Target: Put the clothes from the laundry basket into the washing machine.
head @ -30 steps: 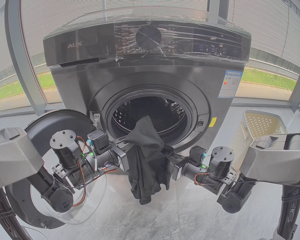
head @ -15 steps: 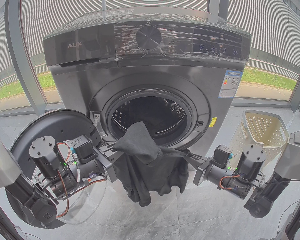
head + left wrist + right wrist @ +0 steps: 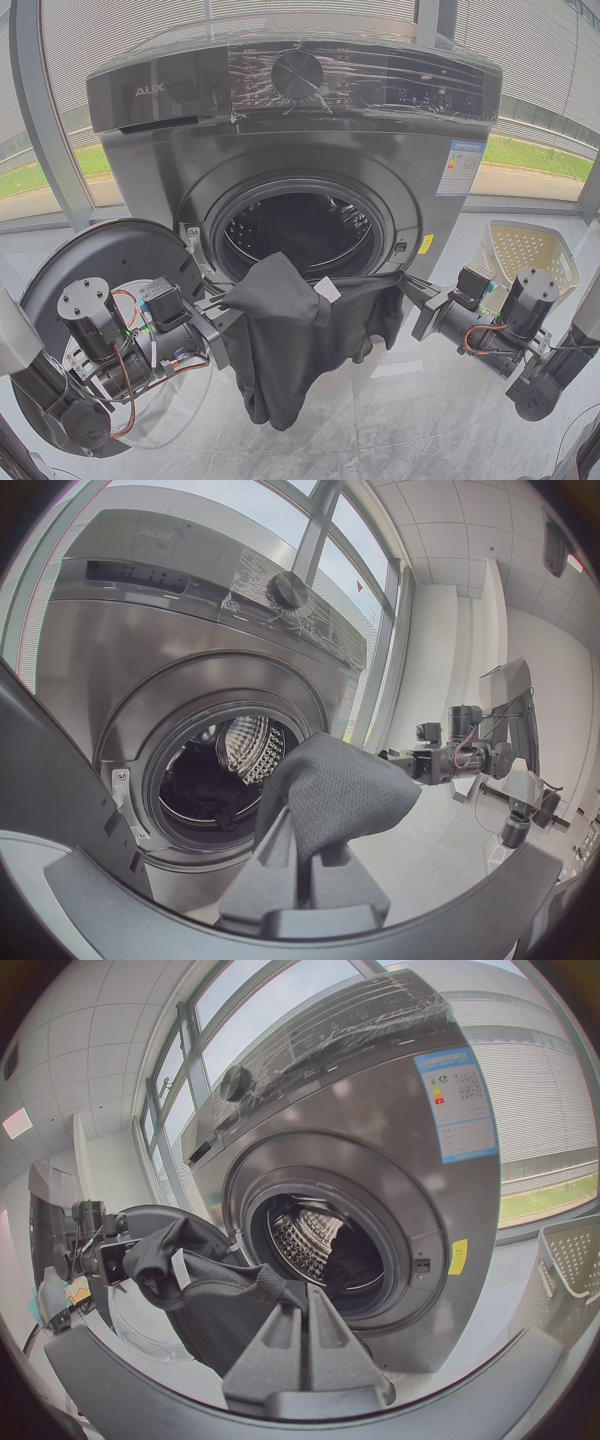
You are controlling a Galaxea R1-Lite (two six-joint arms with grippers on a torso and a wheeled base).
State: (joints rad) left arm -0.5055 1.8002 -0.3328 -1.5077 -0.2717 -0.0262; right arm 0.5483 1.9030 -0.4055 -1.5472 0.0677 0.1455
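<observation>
A black garment point(image 3: 294, 337) hangs stretched in front of the washing machine point(image 3: 294, 150), just below its open drum point(image 3: 300, 228). My left gripper point(image 3: 219, 306) is shut on its left corner and my right gripper point(image 3: 409, 284) is shut on its right edge. A white tag point(image 3: 327, 289) shows on the top hem. In the left wrist view the cloth point(image 3: 344, 792) bunches over the left gripper point(image 3: 304, 861). In the right wrist view the cloth point(image 3: 206, 1297) runs from the right gripper point(image 3: 304, 1310) across to the far arm. Dark clothes point(image 3: 200, 792) lie inside the drum.
The machine's round door point(image 3: 106, 256) stands swung open on the left, behind my left arm. A cream laundry basket point(image 3: 531, 247) sits on the floor at the right, behind my right arm. Grey tiled floor point(image 3: 375, 425) lies open below the garment.
Both grippers have pulled apart, the left going left, the right going right and up. The garment has spread from a narrow hanging bundle into a wide sheet, and its white tag now shows.
</observation>
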